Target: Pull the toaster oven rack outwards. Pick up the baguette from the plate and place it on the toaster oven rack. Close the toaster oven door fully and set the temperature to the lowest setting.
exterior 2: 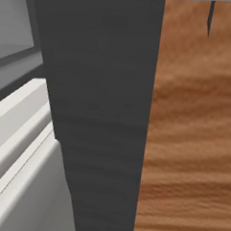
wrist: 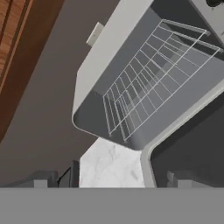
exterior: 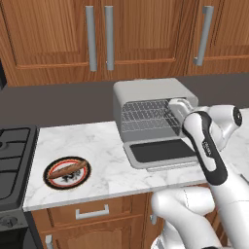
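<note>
Hiding the toaster oven [exterior: 146, 95] knobs, white arm; tool [wrist: 111, 177] spread, tips barely visible.

White arm [exterior: 209, 146], dark joint bands

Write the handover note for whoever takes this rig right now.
Hand: open, empty, hovering in front of the toaster oven.
Toaster oven door: folded down flat, open.
Toaster oven rack: inside the cavity, not yet pulled out.
Baguette: lying on the plate, left on the counter.
Done: door open.
Left: pull rack out, move baguette onto it, shut door, turn temperature to lowest.
</note>
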